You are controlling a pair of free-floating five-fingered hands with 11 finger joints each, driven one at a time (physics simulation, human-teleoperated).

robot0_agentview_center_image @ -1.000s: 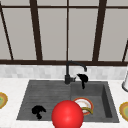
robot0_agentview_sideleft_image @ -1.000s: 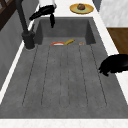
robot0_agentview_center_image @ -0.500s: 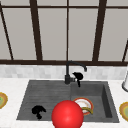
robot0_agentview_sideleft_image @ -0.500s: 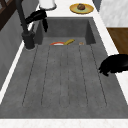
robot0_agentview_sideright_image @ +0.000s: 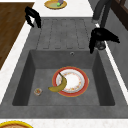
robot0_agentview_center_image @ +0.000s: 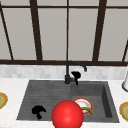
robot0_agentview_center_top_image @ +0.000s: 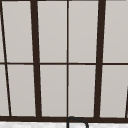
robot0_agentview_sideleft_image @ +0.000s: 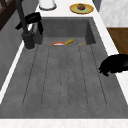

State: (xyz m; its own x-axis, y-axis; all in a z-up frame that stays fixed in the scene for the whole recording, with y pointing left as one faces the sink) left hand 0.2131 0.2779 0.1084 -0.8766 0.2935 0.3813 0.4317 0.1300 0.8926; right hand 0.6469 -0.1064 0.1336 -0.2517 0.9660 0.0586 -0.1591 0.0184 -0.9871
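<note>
Over the ribbed draining board at the left of the dark grey sink (robot0_agentview_center_image: 27,100), the left hand (robot0_agentview_center_image: 38,111) hangs by the front edge, touching nothing I can see. From the front it is a small dark shape; the right side view shows its fingers (robot0_agentview_sideright_image: 38,22) curled downward with nothing between them, and the left side view cuts it off at the frame edge (robot0_agentview_sideleft_image: 115,64).

In the middle, a glossy red ball (robot0_agentview_center_image: 67,115) sits against the front rim in the front view and covers part of the basin; I cannot make out what it rests on.

The right hand (robot0_agentview_center_image: 75,75) is just beside the base of the black curved tap (robot0_agentview_center_image: 68,72), at the back of the sink. The side views show it better: its fingers (robot0_agentview_sideright_image: 92,45) are spread open next to the tap's base, one pointing down and the other out toward the wall, and whether they touch the tap I cannot tell. The upper view catches the top of the tap's arch (robot0_agentview_center_top_image: 76,120) below the dark-framed window (robot0_agentview_center_top_image: 67,60).

In the basin lies a white plate with a red rim (robot0_agentview_sideright_image: 75,81), a yellow banana (robot0_agentview_sideright_image: 59,85) resting across its edge, and a small round thing (robot0_agentview_sideright_image: 37,91) too little to identify. From the front the plate is half hidden.

On the white bench (robot0_agentview_center_image: 10,85) stand yellow-rimmed plates at both ends (robot0_agentview_center_image: 2,100) (robot0_agentview_center_image: 124,111), both cut off.
</note>
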